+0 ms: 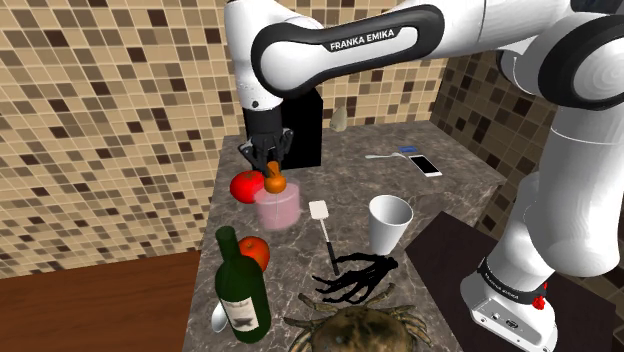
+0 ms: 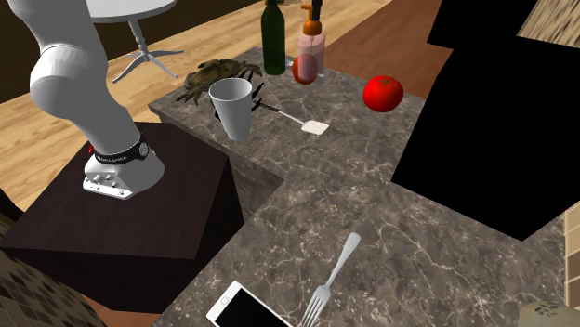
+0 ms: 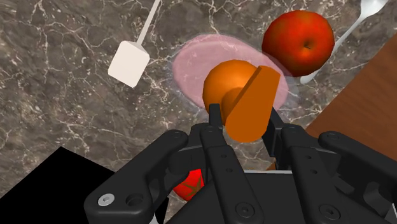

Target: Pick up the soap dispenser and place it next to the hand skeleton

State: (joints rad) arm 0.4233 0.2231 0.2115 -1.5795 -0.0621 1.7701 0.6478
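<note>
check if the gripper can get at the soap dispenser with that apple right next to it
Likely yes: the gripper is down on the soap dispenser, fingers seemingly clasping its orange pump top; the apple sits beside it, not in between.

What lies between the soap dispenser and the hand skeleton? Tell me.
In the shoulder view, a white spatula lies between the soap dispenser and the hand skeleton, its handle pointing towards the skeleton.

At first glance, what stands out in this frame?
The black gripper clasps the orange pump of the pink soap dispenser, mid-counter beside a red apple. Nearer the shoulder view's bottom edge lie the black hand skeleton and a brown crab, with a green wine bottle beside them.
</note>
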